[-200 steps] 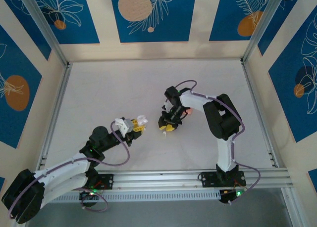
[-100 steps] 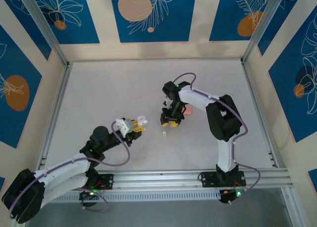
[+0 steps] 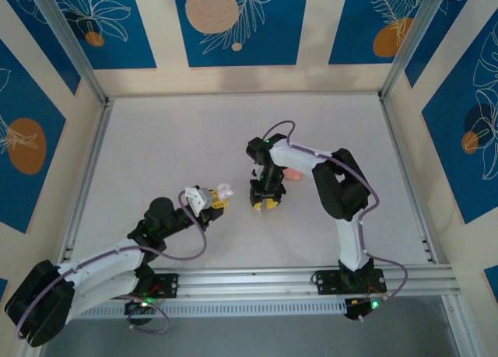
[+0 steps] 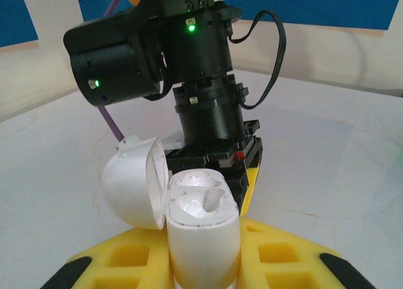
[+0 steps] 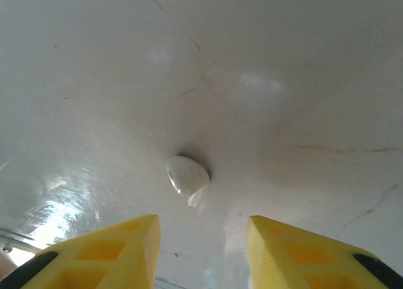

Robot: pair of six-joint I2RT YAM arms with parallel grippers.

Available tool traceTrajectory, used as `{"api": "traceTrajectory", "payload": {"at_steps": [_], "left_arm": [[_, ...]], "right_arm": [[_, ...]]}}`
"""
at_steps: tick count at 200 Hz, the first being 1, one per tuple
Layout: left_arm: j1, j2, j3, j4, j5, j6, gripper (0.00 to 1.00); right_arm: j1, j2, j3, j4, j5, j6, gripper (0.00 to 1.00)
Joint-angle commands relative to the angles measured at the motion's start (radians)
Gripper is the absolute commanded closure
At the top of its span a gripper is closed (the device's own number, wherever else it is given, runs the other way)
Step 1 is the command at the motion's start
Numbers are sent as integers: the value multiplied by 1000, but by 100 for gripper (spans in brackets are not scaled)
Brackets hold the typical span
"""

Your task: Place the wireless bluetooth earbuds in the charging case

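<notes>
Right wrist, white earbud [image 5: 187, 175] lying on pale table [image 5: 283, 81]

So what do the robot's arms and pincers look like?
The left arm and right arm are white tubes with chunky black joints, tiny green lights and looping purple cables. The left pincer and right pincer each have two blocky yellow fingers with square hollows and black tips.
</notes>
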Motion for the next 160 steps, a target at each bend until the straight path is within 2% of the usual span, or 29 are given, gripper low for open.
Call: {"api": "traceTrajectory", "payload": {"at_steps": [1,65,160], "left_arm": [[7,-5,16,26,20,11,77],[7,-26,15,2,15,8,78],[7,-48,14,-25,7,7,77]], "right_arm": [[9,22,33,-9,-14,1,60],[23,56,54,14,-26,-8,61],[38,88,46,30,20,-13,65]]}}
